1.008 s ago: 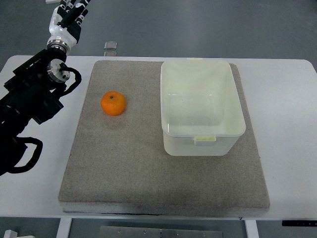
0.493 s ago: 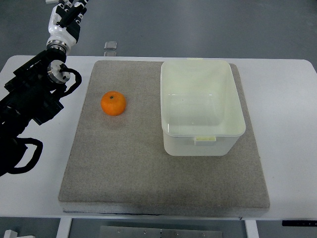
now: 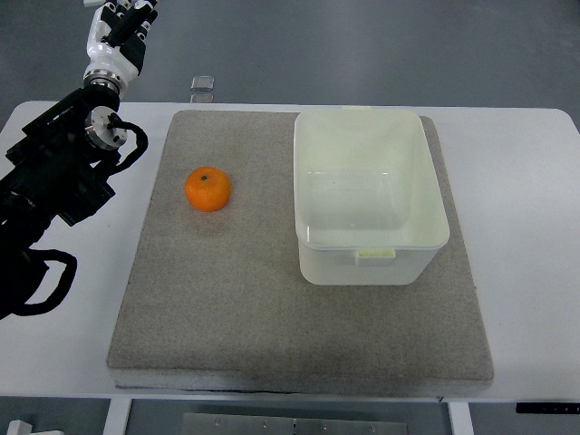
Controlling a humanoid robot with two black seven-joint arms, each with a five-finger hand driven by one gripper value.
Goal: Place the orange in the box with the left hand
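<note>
Left hand (image 3: 122,25) sits up at the eleven o'clock corner of the view, beyond the far edge of the table (image 3: 535,227), its white and black fingers (image 3: 133,16) partly cut off by the top of the frame. Whether those fingers are spread or curled I cannot tell from here; nothing shows in its grip. Its black arm (image 3: 54,181) comes in from nine o'clock and runs up along the left side of the table, with a loop of cable (image 3: 45,285) hanging near eight o'clock.

On the white table lies a grey mat (image 3: 272,308) that covers most of the surface. An orange (image 3: 207,188) rests on the mat at about ten o'clock from the mat's centre, stem dimple up, well apart from the hand and touching nothing else. To its right, at about two o'clock on the mat, stands a pale translucent box (image 3: 370,195), open on top and holding nothing, with a small tab on its near rim. Orange and box are apart, with bare mat between them.

Beyond the mat's far edge, at twelve o'clock from the orange, a small clear block (image 3: 202,84) sits at the table's edge.
</note>
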